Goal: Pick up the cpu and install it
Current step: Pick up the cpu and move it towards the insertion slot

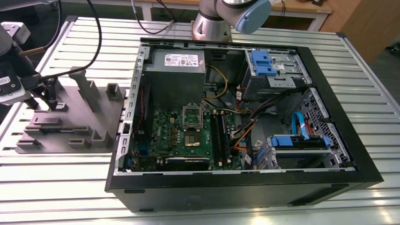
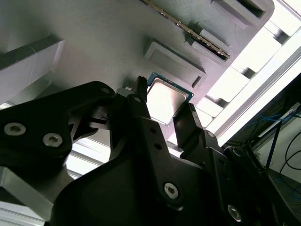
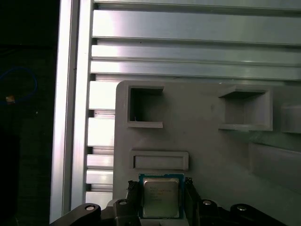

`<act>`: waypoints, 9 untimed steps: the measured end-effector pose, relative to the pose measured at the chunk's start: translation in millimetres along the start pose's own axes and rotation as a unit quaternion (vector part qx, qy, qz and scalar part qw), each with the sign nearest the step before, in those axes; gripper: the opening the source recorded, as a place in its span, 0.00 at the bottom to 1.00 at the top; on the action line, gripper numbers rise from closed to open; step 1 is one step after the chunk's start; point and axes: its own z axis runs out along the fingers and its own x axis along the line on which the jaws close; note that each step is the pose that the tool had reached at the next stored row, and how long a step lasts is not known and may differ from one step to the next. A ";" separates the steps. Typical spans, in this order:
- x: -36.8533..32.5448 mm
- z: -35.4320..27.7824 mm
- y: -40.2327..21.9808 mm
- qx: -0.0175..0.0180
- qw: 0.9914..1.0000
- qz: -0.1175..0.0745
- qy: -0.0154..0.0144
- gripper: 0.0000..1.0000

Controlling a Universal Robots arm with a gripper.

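Small flat square cpu (image 3: 161, 197), silver-grey metal top with a thin green rim, is over the grey moulded plastic plate (image 3: 211, 141) with the black metal gripper (image 3: 161, 189) flanking it at 3 and 9 o'clock; it's clamped. A shallow rectangular framed recess (image 3: 160, 161) sits just beside the cpu at 12 o'clock. Farther out are one square pocket (image 3: 146, 108) near 12, a second square pocket (image 3: 244, 107) between 1 and 2, and the ribbed silver aluminium table (image 3: 188, 47) beyond.

Gripper (image 2: 164, 101): matte black, angular link plates, silver round-head screws (image 2: 170, 190). White-grey housing (image 1: 14, 32) just above gripper. Black cables (image 1: 95, 42) loop beside it. Arm (image 1: 212, 26) well apart: silver-grey tube, pale blue round joint cap (image 1: 253, 15).
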 end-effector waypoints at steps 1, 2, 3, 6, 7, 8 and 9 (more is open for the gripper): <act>0.0 -0.2 0.0 0.000 1.000 0.000 0.000 0.47; 0.0 -0.3 0.0 0.000 1.000 0.000 0.000 0.47; 0.0 -0.5 0.0 0.000 1.000 0.000 0.000 0.47; 0.0 -1.0 0.1 0.000 1.000 0.000 0.000 0.47; 0.0 -1.3 0.1 0.000 1.000 0.000 0.000 0.47; 0.0 -1.4 0.1 0.000 1.000 0.000 0.000 0.47; 0.0 -1.5 0.1 0.000 1.000 0.000 0.000 0.47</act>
